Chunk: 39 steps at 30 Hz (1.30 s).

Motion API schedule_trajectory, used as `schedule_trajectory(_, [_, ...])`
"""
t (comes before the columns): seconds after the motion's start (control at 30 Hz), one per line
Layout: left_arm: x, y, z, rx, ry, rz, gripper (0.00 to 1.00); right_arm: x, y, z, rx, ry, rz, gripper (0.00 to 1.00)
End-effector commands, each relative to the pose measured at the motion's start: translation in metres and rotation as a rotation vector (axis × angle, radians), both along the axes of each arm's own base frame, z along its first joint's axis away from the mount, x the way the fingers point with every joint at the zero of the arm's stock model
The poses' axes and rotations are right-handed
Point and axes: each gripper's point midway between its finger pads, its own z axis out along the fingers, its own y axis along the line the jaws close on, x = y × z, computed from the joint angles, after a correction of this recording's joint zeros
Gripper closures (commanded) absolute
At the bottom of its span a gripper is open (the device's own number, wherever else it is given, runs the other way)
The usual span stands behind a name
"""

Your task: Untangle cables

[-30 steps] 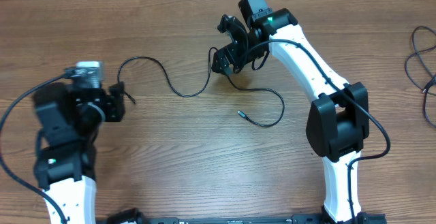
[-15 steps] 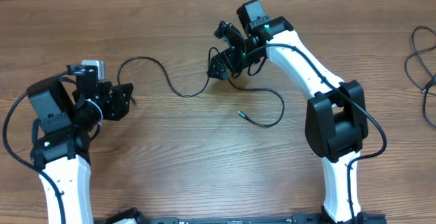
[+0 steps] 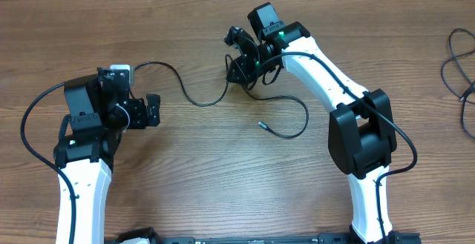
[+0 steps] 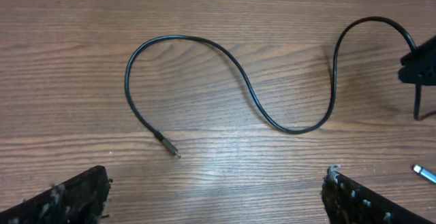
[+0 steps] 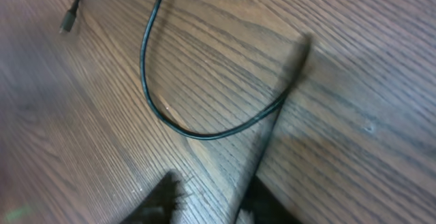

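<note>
Thin black cables lie on the wood table. One cable point(image 3: 194, 101) snakes from a loop at the left to my right gripper point(image 3: 239, 64). In the left wrist view that cable point(image 4: 238, 81) ends in a free plug point(image 4: 170, 147) on the table. A second strand point(image 3: 300, 110) curls right and ends in a plug point(image 3: 261, 124). My left gripper point(image 3: 152, 112) is wide open and empty, high above the table and the free plug, and in its own view the left gripper point(image 4: 218, 200) has bare wood between its fingers. My right gripper point(image 5: 214, 190) has narrowed jaws, with a blurred strand point(image 5: 279, 101) running in beside one finger.
A thicker black cable point(image 3: 456, 58) loops at the table's far right edge. Both white arms rise from the near edge, and the right arm's elbow point(image 3: 360, 136) stands over the right middle of the table.
My left gripper has opened wide and its arm has swung right, toward the table's middle. My right gripper has shifted slightly left and its jaws have narrowed at the cable junction.
</note>
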Motion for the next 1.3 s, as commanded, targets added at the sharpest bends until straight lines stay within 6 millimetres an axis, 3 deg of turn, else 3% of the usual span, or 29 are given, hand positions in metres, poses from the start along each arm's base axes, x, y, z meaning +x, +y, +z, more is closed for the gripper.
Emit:
schedule_trajectory(0.0, [-0.001,0.004,-0.005,-0.021,0.022,0.063,0.00,-0.002,-0.004,-0.009,-0.021,0.014,-0.008,0.96])
schedule_trajectory(0.2, [-0.004,0.004,-0.007,-0.044,0.041,0.084,0.00,-0.001,-0.004,-0.009,-0.018,0.009,-0.008,0.96])
schedule_trajectory(0.33, [-0.004,0.004,-0.007,-0.044,0.041,0.084,0.01,0.007,-0.001,0.005,0.006,-0.023,-0.007,0.96])
schedule_trajectory(0.53, [-0.004,0.005,-0.008,-0.040,0.042,0.088,0.00,0.018,-0.001,0.058,0.036,-0.139,-0.026,0.96])
schedule_trajectory(0.77, [-0.004,0.005,-0.008,-0.040,0.043,0.088,0.00,0.027,-0.022,0.102,-0.130,-0.307,-0.202,0.96])
schedule_trajectory(1.1, [-0.004,0.005,-0.008,-0.039,0.043,0.089,0.01,0.002,-0.037,0.158,-0.126,-0.367,-0.251,0.96])
schedule_trajectory(1.17, [-0.004,0.005,-0.008,-0.039,0.043,0.089,0.00,-0.002,-0.043,0.178,-0.103,-0.400,-0.262,0.96])
schedule_trajectory(1.27, [-0.004,0.005,-0.008,-0.039,0.043,0.089,0.01,-0.014,-0.050,0.224,-0.056,-0.508,-0.245,0.96])
